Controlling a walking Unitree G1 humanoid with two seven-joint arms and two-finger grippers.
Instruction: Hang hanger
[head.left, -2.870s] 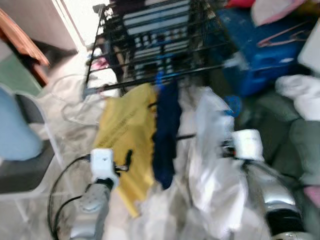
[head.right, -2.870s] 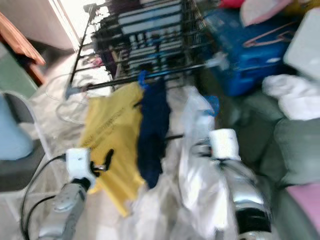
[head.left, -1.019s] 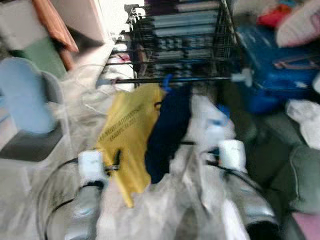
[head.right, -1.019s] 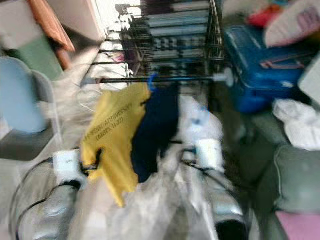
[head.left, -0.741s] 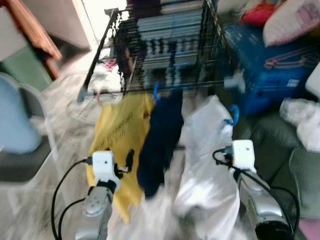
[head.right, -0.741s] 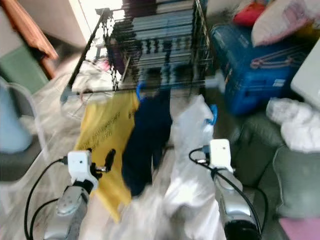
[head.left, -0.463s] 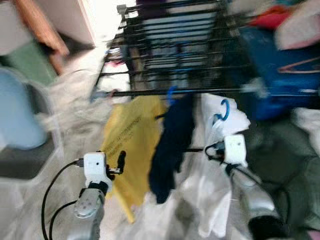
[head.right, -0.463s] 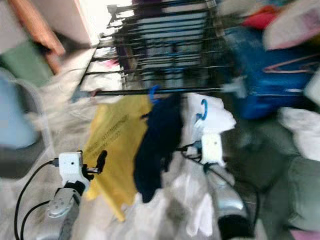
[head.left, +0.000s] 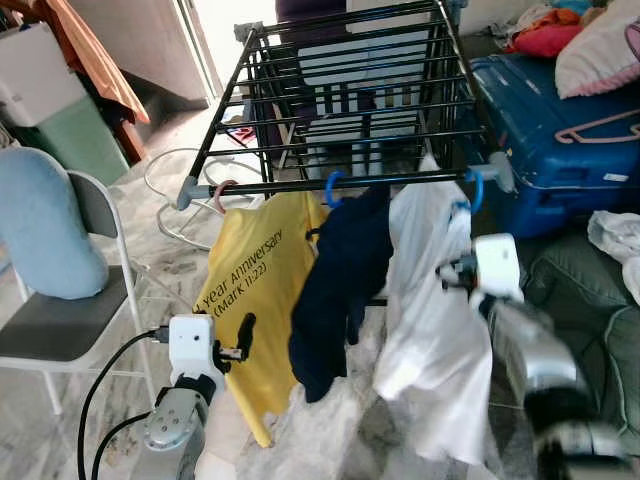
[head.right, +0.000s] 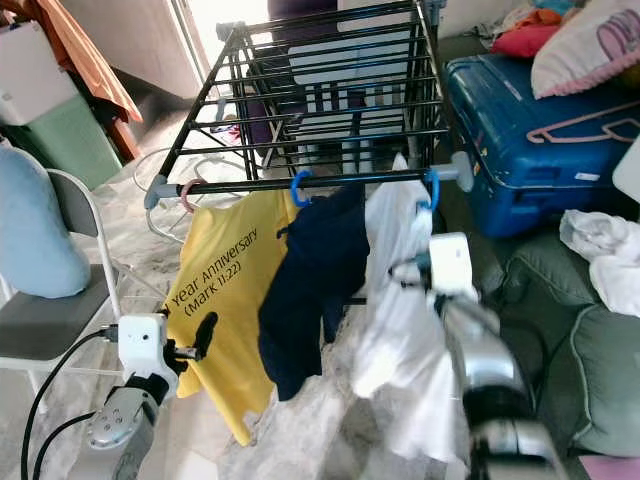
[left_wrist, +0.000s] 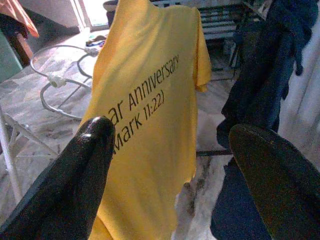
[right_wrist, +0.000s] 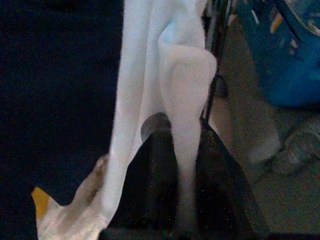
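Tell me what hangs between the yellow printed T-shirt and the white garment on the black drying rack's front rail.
A dark navy garment on a blue hanger hook hangs between the yellow printed T-shirt and the white garment, as the eye views show.

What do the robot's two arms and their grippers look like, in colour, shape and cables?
Both arms are silver and rounded, each ending in a white box-shaped wrist block. The left arm carries a looping black cable beside it; the right arm has a short black cable near its block. The left gripper has two long, glossy black fingers with rounded tips. The right gripper has equally black fingers.
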